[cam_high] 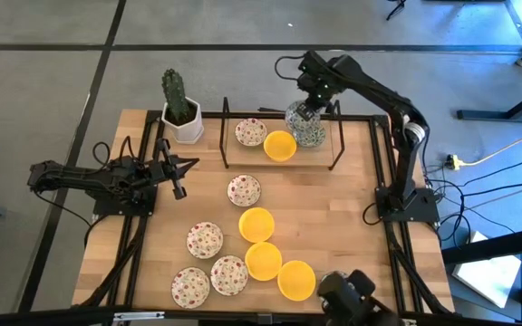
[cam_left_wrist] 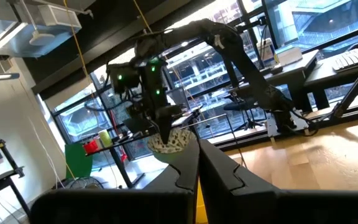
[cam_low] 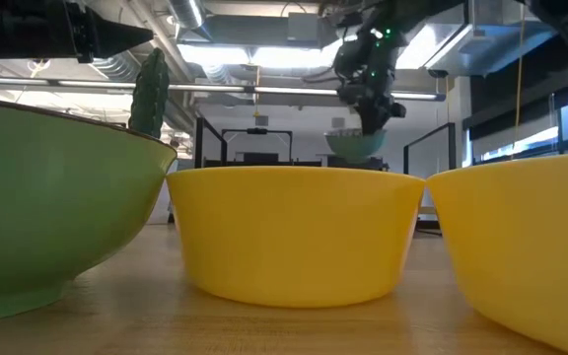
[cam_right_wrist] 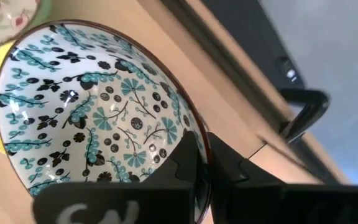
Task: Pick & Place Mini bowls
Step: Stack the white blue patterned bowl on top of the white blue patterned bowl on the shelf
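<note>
Already three mini bowls sit inside the black wire rack [cam_high: 338, 136] at the far edge of the bench [cam_high: 352, 226]: a red-speckled bowl [cam_high: 250, 132] and, just beside it, a yellow bowl [cam_high: 280, 145], and a blue-green patterned one. A fourth, another blue-green patterned bowl [cam_high: 305, 125], hangs over the rack's right end, close to the yellow one. The right claw [cam_high: 313, 101] pinches its rim, one finger inside and one outside, as the right wrist view shows with the patterned bowl's inside [cam_right_wrist: 86, 118] filling the picture. In the low view that bowl [cam_low: 355, 145] is lifted clear of the wood, hanging under the claw [cam_low: 375, 116], so it looks carried rather than set down.

By my count about a third of the work is done or in hand. Seven bowls lie loose on the near half of the bench: a speckled one [cam_high: 244, 190] in the middle, three more speckled ones [cam_high: 205, 240] toward the near left, and three yellow ones [cam_high: 256, 224] in a loose chain running to the near edge. I judge the step in hand to be lowering the patterned bowl into the rack.

The left claw [cam_high: 178, 174] waits over the bench's left side, its fingers drawn nearly together and holding nothing. A cactus in a white pot [cam_high: 181, 113] stands at the far left corner, apart from the rack.
</note>
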Robot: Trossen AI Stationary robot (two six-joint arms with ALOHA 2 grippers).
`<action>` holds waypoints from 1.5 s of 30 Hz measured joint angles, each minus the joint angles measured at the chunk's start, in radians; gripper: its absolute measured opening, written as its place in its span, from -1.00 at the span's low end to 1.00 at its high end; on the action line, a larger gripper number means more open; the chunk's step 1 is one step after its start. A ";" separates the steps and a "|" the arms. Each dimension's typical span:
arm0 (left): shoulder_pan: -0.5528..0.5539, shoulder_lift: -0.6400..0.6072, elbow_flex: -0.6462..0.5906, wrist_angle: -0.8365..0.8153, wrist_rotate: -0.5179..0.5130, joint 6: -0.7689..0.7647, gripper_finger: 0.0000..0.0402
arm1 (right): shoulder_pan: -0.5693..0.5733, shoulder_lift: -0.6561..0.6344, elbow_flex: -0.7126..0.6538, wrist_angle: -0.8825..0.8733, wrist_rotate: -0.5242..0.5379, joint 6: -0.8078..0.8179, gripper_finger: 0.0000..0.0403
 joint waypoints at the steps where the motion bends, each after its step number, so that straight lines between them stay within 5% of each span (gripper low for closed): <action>1: 0.000 0.000 0.000 0.000 0.000 0.006 -0.97 | -0.004 0.004 0.000 -0.009 -0.020 0.000 -0.93; 11: 0.000 0.000 0.000 0.000 0.000 0.007 -0.97 | -0.018 0.007 -0.015 -0.082 -0.053 0.006 -0.93; 45: 0.000 0.000 0.000 0.000 0.000 -0.001 -0.97 | -0.040 0.005 -0.229 0.071 -0.056 -0.040 -0.88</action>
